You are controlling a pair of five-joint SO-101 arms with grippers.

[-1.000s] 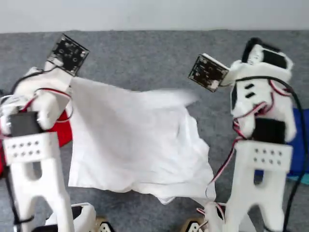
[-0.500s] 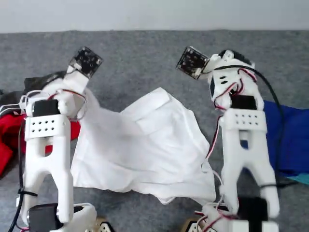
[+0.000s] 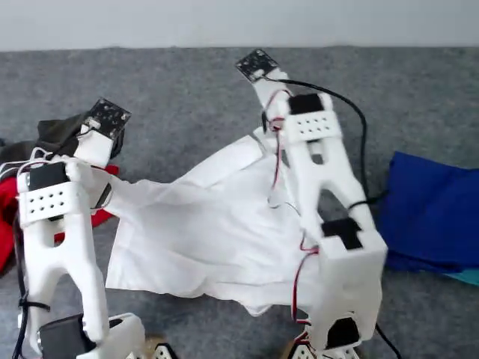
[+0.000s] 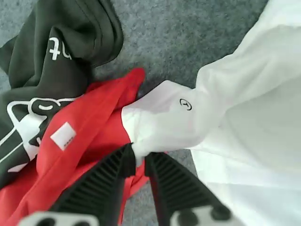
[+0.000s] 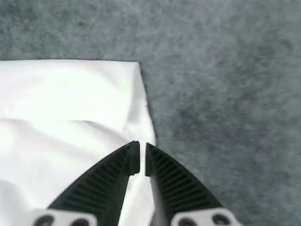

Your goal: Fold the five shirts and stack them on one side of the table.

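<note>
A white shirt point(image 3: 209, 232) lies crumpled across the middle of the grey table point(image 3: 187, 90). My left gripper point(image 4: 138, 157) is shut on the tip of its left sleeve point(image 4: 160, 117), just beside a red shirt point(image 4: 84, 136). In the high view the left gripper point(image 3: 109, 196) sits low at the shirt's left side. My right gripper point(image 5: 141, 157) is shut but empty above the white shirt's point(image 5: 70, 94) far edge near a corner, and in the high view the right gripper point(image 3: 262, 137) is at the shirt's far end.
A dark printed shirt point(image 4: 56, 52) lies bunched next to the red one at the far left point(image 3: 56, 134). A blue shirt point(image 3: 434, 217) lies at the right edge, with a bit of teal cloth point(image 3: 468, 277) beside it. Bare table lies behind the white shirt.
The white shirt, held spread in the air, has come down onto the table. The right arm swung in toward the middle and stretched away; the left arm lowered with the sleeve.
</note>
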